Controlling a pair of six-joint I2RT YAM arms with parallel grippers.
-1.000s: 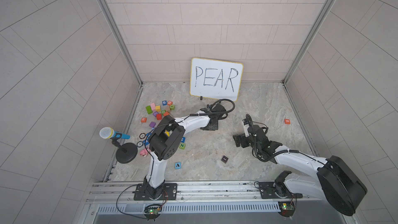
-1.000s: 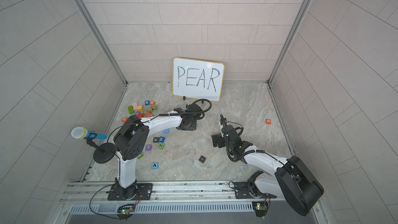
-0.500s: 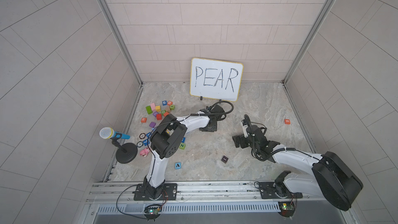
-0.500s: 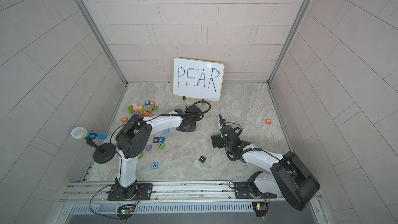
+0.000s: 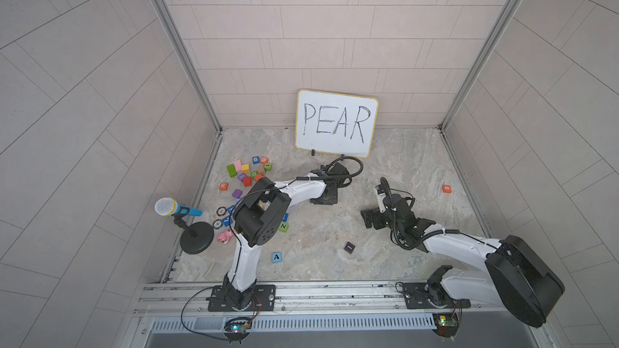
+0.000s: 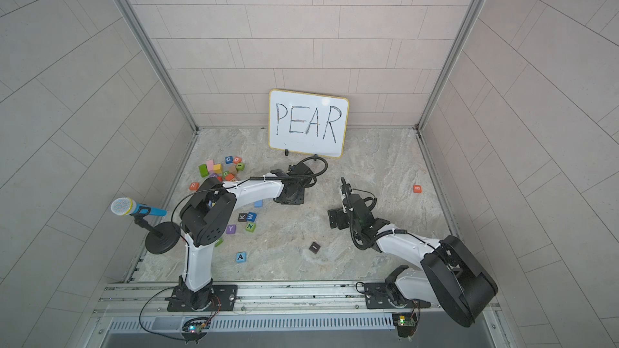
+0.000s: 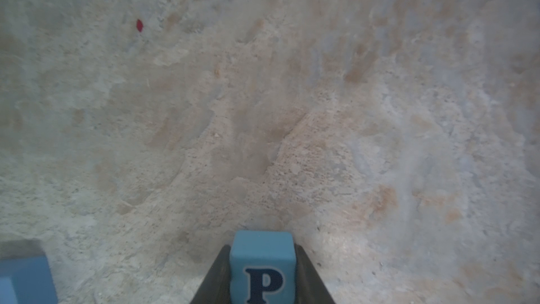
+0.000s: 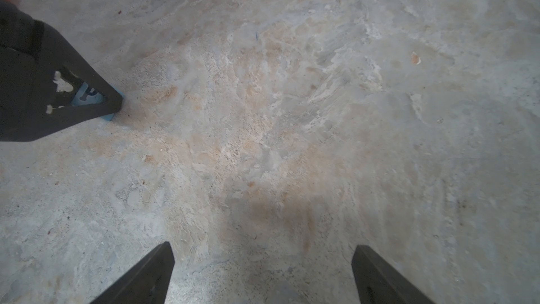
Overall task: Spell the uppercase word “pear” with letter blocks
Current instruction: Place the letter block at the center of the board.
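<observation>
Clamped P block (image 7: 262, 258) in left gripper (image 7: 261, 247), down at floor (image 7: 263, 112); right gripper (image 8: 263, 245) spread, empty. Seemingly placing first letter; needed release next.

Left tool (image 7: 261, 248) clamped, right tool (image 8: 263, 245) spread.

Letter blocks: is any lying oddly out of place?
An orange B block sits alone far to the right, well away from the pile; a dark block also lies apart, toward the front.
</observation>
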